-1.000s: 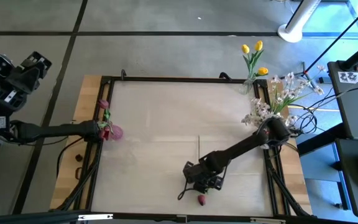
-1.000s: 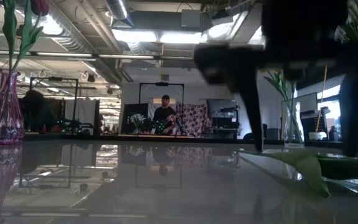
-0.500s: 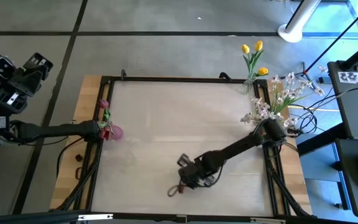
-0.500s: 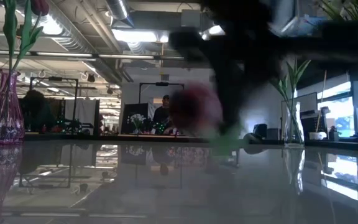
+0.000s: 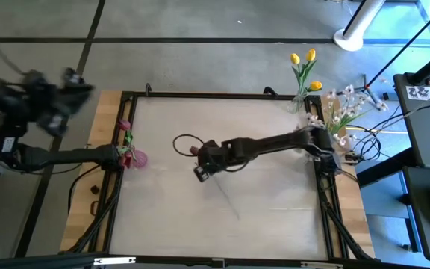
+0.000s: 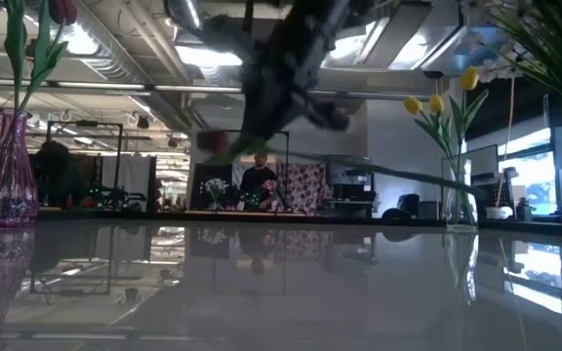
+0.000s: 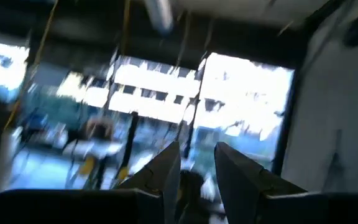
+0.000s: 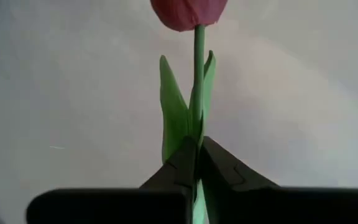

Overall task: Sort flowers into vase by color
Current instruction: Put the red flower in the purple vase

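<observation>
A dark red artificial tulip with green leaves (image 8: 189,12) is pinched by its stem in the right gripper (image 8: 196,154), fingers closed tight on it, lifted over the table's middle. At the left edge a pink glass vase (image 5: 137,158) already holds a red tulip; yellow tulips (image 5: 304,67) and white blossom sprays (image 5: 338,112) stand vased at the far right corner. Judging by that, this may be the last stem. The left gripper (image 7: 196,171) swings, raised, beyond the left edge, fingers partly apart, empty.

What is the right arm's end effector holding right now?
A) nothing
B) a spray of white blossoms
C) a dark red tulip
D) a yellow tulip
C: in the right wrist view, the right end effector is shut on the green stem of a dark red tulip.
</observation>
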Action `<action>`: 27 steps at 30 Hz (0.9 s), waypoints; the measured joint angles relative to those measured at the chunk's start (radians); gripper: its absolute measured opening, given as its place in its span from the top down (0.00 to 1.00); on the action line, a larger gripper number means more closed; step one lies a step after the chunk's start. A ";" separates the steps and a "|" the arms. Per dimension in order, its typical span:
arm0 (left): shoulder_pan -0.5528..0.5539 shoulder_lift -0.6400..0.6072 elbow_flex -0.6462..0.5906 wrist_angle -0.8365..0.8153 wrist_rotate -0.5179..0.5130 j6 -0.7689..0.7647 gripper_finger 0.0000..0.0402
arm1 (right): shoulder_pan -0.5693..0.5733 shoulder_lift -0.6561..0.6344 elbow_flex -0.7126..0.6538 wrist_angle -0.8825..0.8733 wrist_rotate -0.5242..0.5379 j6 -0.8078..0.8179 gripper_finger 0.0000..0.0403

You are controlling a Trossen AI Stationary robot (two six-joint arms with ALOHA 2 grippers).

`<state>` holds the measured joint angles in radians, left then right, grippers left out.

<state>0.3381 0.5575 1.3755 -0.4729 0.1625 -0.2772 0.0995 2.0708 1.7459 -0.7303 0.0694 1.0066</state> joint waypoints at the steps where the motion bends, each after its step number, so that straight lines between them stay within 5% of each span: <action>1: 0.004 0.015 -0.009 -0.025 -0.019 -0.001 0.76 | -0.015 0.003 -0.026 0.045 -0.023 0.048 0.97; 4: 0.011 0.081 -0.024 -0.115 -0.096 -0.015 0.76 | -0.065 0.005 -0.100 0.155 -0.078 0.180 0.99; 11: 0.009 0.261 -0.025 -0.195 -0.181 -0.096 0.76 | -0.109 0.005 -0.165 0.202 0.016 0.337 0.95; 22: 0.165 0.526 -0.025 -0.300 -0.200 -0.200 0.66 | -0.165 0.005 -0.197 0.183 0.114 0.352 0.91; 27: 0.288 0.614 -0.025 -0.368 -0.204 -0.219 0.58 | -0.198 0.001 -0.190 0.182 0.100 0.242 0.77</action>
<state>0.6257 1.1720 1.3510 -0.8404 -0.0411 -0.4960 -0.0986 2.0722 1.5555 -0.5479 0.1694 1.2482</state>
